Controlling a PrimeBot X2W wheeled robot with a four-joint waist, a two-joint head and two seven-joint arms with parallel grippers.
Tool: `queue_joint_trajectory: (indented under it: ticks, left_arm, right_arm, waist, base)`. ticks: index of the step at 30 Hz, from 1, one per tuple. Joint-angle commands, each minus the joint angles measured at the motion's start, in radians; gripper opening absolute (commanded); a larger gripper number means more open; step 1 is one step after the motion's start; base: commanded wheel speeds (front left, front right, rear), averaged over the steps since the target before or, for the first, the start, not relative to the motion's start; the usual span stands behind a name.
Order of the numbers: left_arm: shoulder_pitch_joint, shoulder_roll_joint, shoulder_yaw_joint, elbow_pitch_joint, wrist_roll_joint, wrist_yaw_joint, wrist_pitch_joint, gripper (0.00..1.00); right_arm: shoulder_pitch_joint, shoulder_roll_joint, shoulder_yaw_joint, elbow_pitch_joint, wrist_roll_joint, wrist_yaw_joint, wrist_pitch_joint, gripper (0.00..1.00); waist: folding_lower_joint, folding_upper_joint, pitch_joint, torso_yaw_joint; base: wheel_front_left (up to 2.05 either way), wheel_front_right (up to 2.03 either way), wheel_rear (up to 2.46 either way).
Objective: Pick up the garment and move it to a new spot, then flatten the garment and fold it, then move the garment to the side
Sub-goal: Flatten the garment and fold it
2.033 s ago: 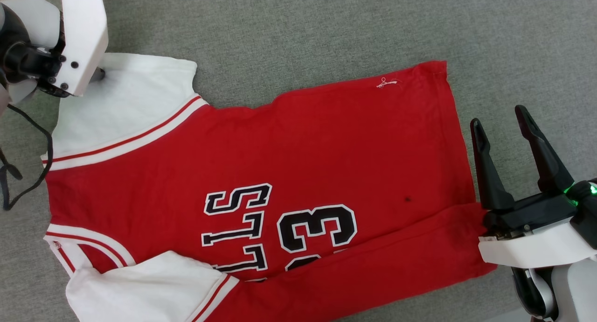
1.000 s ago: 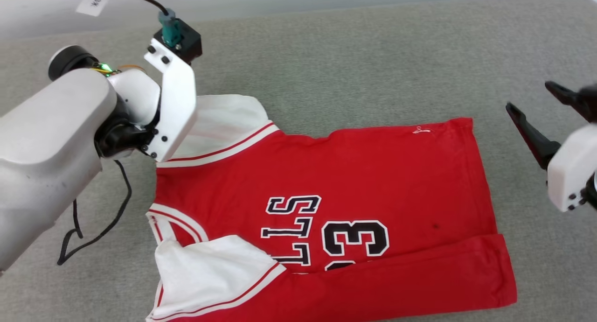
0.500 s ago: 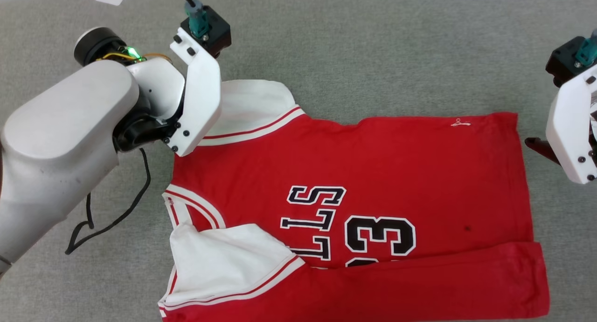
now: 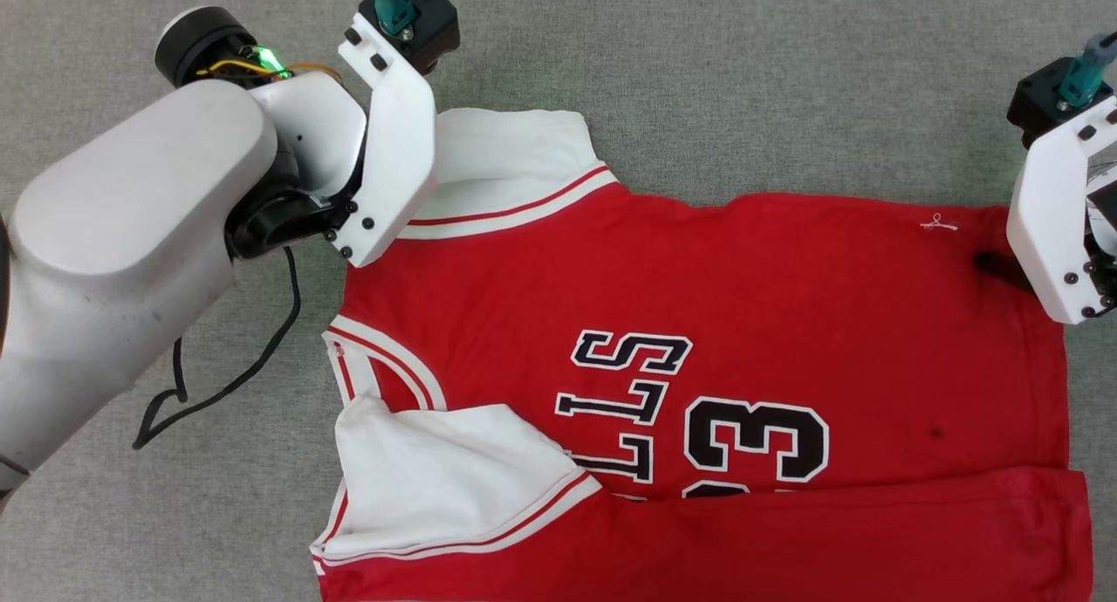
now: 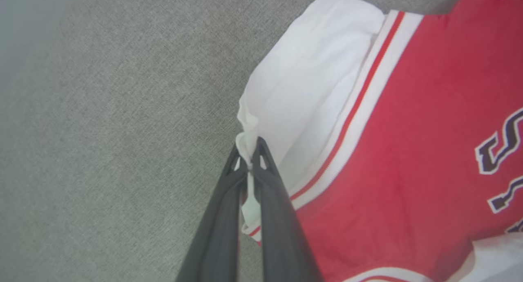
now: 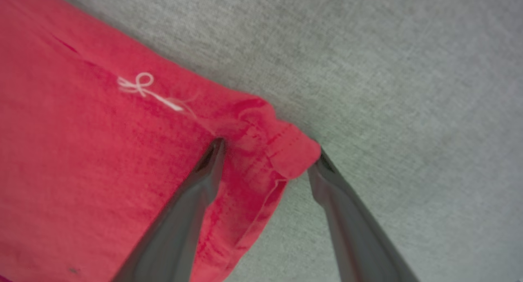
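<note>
Right gripper [image 6: 269,148] has descended, spread wide, astride the hem [image 6: 291,151] of the red white-sleeved T-shirt [image 4: 742,279]. Left gripper [image 5: 248,146] pinches its sleeve [image 5: 310,81]. Folding likely needs the right closing.

The grey woven cloth surface [image 4: 742,78] lay open along the far side, between the two arms; a hand could pass there. The red basketball shirt with white sleeves [image 4: 698,279] covered the middle and the near right. On the left, the big pale left forearm [image 4: 131,218] hung over the surface, and a thin black cable [image 4: 236,384] looped just beside the shirt's neck. The left gripper [image 5: 248,151] had its fingers pinched on the far white sleeve's edge. The right gripper [image 6: 267,149] had its fingers spread, with the far hem corner between them; open surface showed past that corner.
</note>
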Motion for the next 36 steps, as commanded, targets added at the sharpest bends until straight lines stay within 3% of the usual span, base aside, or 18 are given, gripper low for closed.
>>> queue_joint_trajectory:
  ticks: [1, 2, 3, 14, 19, 27, 36]
  left_arm:
    - [-0.005, -0.001, 0.000, 0.004, 0.002, -0.001, -0.007, 0.00]
    - [-0.002, -0.001, -0.001, 0.007, 0.003, -0.001, -0.012, 0.00]
    - [0.003, -0.001, -0.002, 0.009, 0.003, -0.001, -0.014, 0.00]
    - [0.083, 0.036, -0.004, 0.016, -0.011, -0.001, -0.081, 0.00]
    - [0.159, 0.064, -0.004, -0.013, -0.033, 0.000, -0.130, 0.00]
    - [0.277, 0.122, -0.005, -0.075, -0.050, 0.000, -0.134, 0.00]
    - [0.422, 0.184, -0.005, -0.164, -0.035, 0.002, -0.136, 0.00]
  right_arm:
    - [0.049, 0.026, 0.059, 0.030, 0.011, 0.000, -0.004, 1.00]
    - [0.052, 0.021, 0.072, 0.031, 0.016, 0.000, -0.012, 0.35]
    - [0.049, 0.017, 0.081, 0.032, 0.018, 0.000, -0.028, 0.00]
    - [0.036, 0.020, 0.115, 0.051, 0.068, 0.000, -0.263, 0.00]
    - [0.075, -0.006, 0.166, 0.046, 0.087, 0.000, -0.402, 0.00]
    - [0.150, -0.059, 0.226, 0.035, 0.136, 0.000, -0.492, 0.00]
    - [0.254, -0.111, 0.254, 0.009, 0.184, 0.000, -0.565, 0.00]
  waist:
    - [0.0000, 0.0000, 0.002, -0.001]
    - [0.0000, 0.0000, 0.001, -0.003]
    - [0.0000, 0.0000, -0.002, -0.004]
    - [0.0000, 0.0000, -0.121, -0.037]
    - [0.0000, 0.0000, -0.228, -0.040]
    - [0.0000, 0.0000, -0.354, -0.032]
    - [0.0000, 0.0000, -0.425, -0.012]
  base:
    - [0.00, 0.00, 0.00]
    - [0.00, 0.00, 0.00]
    - [0.00, 0.00, 0.00]
    - [0.00, 0.00, 0.00]
    - [0.00, 0.00, 0.00]
    - [0.00, 0.00, 0.00]
    - [0.00, 0.00, 0.00]
